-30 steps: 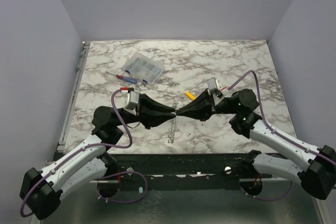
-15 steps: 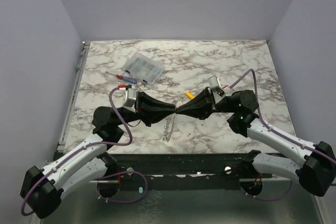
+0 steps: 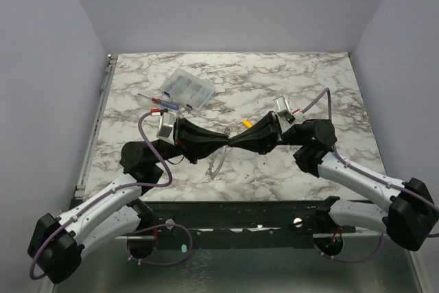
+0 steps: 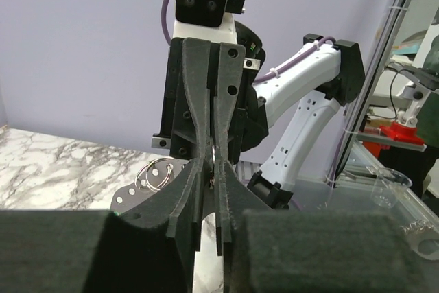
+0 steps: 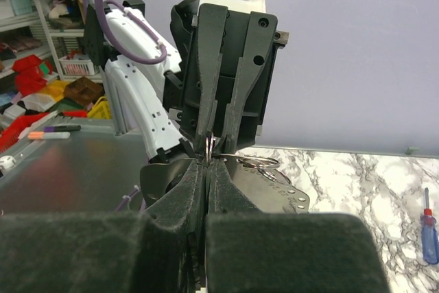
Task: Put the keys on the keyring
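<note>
At the upper left of the marble table [image 3: 309, 80] lie a clear compartment box [image 3: 186, 89] and a red-and-blue screwdriver [image 3: 164, 103]. Toward the centre, the left gripper [image 3: 223, 144] meets the right gripper [image 3: 234, 143] tip to tip above the table. The left's fingers [image 4: 195, 190] are drawn nearly together on a glint of metal. The keyring [image 3: 218, 162], steel rings carrying a perforated strip, hangs just below that meeting point. The right's fingers [image 5: 223, 190] are pressed together with one ring rising from their tips. A yellow stick [image 3: 247, 123] lies just beyond.
</note>
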Available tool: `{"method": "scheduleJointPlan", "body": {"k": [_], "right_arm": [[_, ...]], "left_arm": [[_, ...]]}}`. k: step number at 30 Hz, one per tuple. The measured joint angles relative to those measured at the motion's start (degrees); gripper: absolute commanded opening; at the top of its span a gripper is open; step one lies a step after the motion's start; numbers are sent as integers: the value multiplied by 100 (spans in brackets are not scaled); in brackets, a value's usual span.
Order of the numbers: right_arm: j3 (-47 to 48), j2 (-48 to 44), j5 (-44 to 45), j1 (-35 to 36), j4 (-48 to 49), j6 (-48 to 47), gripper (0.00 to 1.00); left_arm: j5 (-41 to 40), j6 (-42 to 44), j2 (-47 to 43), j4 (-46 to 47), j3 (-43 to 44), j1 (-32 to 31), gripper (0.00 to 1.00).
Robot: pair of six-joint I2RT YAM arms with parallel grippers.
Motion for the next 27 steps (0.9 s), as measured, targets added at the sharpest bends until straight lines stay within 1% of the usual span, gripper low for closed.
{"method": "scheduleJointPlan", "body": {"k": [1,2,10,11,12,16,18,23,25,27], "right_arm": [[-2,20,0,0,50,26,1],[-4,46,0,-4,120,72,1],[-28,199,-4,-26,553,304,1],[-39,199,-2,-26,573,315,3],[-55,201,2,-26,588,319,11],[-76,197,7,-42,474,264,28],[-76,166,7,-42,330,197,33],[-76,-17,11,-42,-225,-116,33],[-76,-70,31,-42,-413,-229,32],[-76,-114,55,-42,-570,-348,27]], "left_arm": [[-4,-20,15,35,-2,4,1],[-11,-44,28,81,-2,4,0],[-28,-181,92,275,-2,11,0],[-26,-192,109,289,-2,20,0],[-20,-212,127,299,-2,35,0],[15,-260,234,306,13,157,0],[17,-247,254,214,55,197,0],[13,-66,208,-177,149,219,0],[13,4,195,-310,173,221,0],[15,50,192,-402,186,229,0]]}}
